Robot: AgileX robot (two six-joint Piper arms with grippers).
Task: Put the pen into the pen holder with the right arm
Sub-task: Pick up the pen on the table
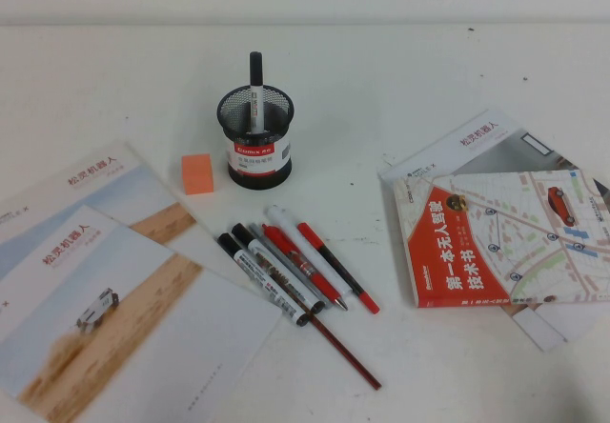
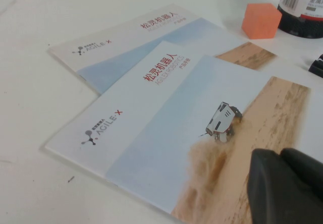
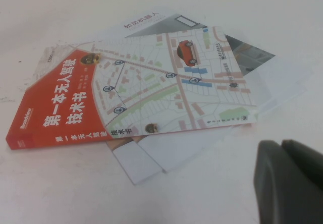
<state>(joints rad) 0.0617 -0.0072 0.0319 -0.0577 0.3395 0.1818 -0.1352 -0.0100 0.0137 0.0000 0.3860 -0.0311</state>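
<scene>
The pen (image 1: 338,268), slim with a red cap, black barrel and red end tip, lies on the table at the right edge of a row of pens. The pen holder (image 1: 254,137), a black mesh cup with a white label, stands behind the row with a black marker (image 1: 255,85) upright in it; its base shows in the left wrist view (image 2: 303,9). Neither arm shows in the high view. My left gripper (image 2: 279,153) is shut and empty above a brochure. My right gripper (image 3: 280,144) is shut and empty over bare table near the book.
Beside the pen lie a thicker red pen (image 1: 300,266), two black-capped markers (image 1: 267,271) and a dark-red pencil (image 1: 324,323). An orange block (image 1: 197,173) sits left of the holder. Brochures (image 1: 95,280) lie at the left, a red-and-map book (image 1: 505,237) on papers at the right.
</scene>
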